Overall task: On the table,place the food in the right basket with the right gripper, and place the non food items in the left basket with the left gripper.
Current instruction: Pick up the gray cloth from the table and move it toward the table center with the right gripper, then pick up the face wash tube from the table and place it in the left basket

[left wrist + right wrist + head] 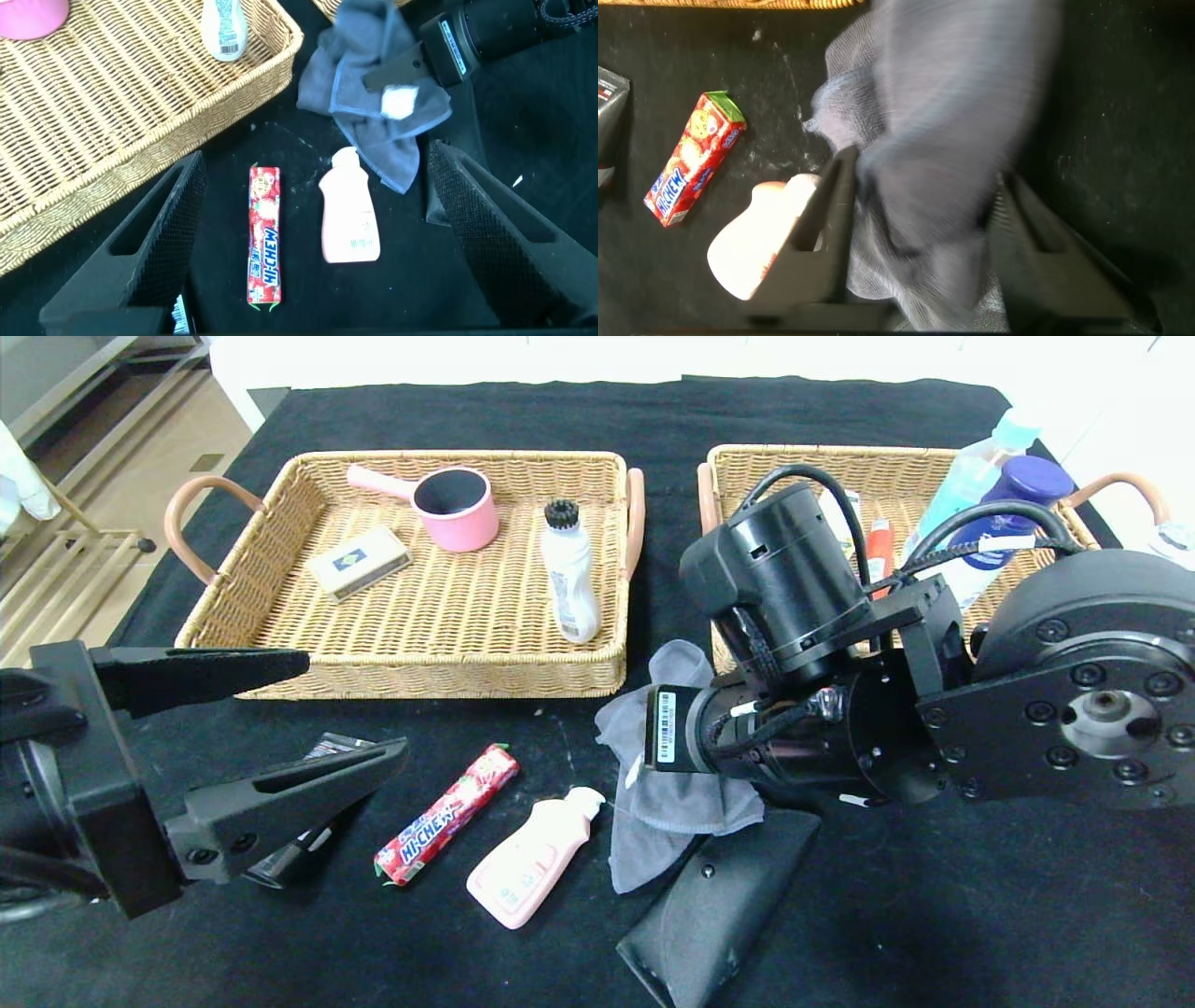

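Observation:
My right gripper (924, 173) is low over the grey cloth (672, 803), between the two baskets. Its fingers are spread apart with bunched cloth (943, 112) filling the gap between them. In the head view the arm hides the fingers. My left gripper (355, 705) is open and empty above the front left of the table. Below it lie a red Hi-Chew candy stick (264, 235) and a pink bottle (348, 219) on its side. Both also show in the head view, the candy (446, 815) left of the bottle (532, 859).
The left basket (448, 607) holds a pink pot (457, 509), a white bottle (571, 583) and a small box (359, 562). The right basket (878, 453) holds blue bottles and a tube. A black glasses case (719, 905) lies by the cloth. A black packet (299, 840) lies under my left gripper.

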